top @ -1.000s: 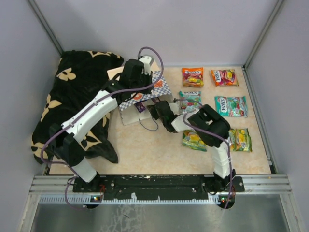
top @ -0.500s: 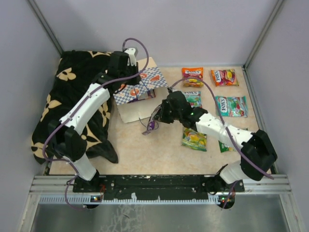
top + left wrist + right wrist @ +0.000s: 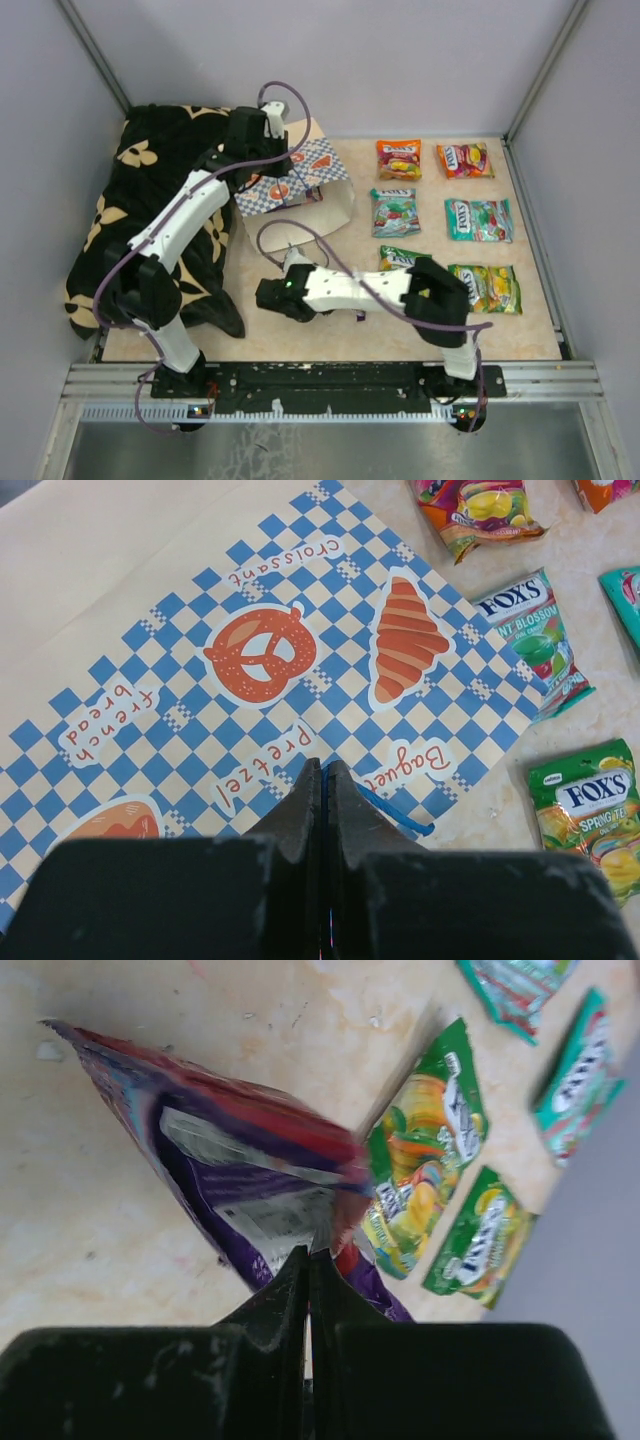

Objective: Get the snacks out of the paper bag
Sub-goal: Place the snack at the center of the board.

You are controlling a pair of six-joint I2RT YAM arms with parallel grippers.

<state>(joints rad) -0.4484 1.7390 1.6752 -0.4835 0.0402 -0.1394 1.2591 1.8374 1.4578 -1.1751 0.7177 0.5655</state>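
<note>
The paper bag (image 3: 312, 186) lies tilted on its side at the back left, its checkered band (image 3: 300, 640) filling the left wrist view. My left gripper (image 3: 323, 766) is shut on the bag's blue cord handle (image 3: 398, 817) and holds it above the bag (image 3: 276, 168). My right gripper (image 3: 308, 1253) is shut on the edge of a purple and red snack packet (image 3: 235, 1175), whose far corner touches the table. In the top view the right arm (image 3: 335, 289) stretches left across the front, with that packet hidden under it. Several snacks lie in rows at the right, among them an orange one (image 3: 399, 158).
A black flower-patterned cloth (image 3: 150, 215) is heaped along the left side, under the left arm. Two green packets (image 3: 425, 1175) (image 3: 482, 1242) lie just beyond the held packet. Teal packets (image 3: 479, 219) sit further right. Grey walls close in the table.
The right arm has drawn back from the bag's mouth and swung toward the front, carrying the purple packet. The left gripper keeps the bag's handle in place.
</note>
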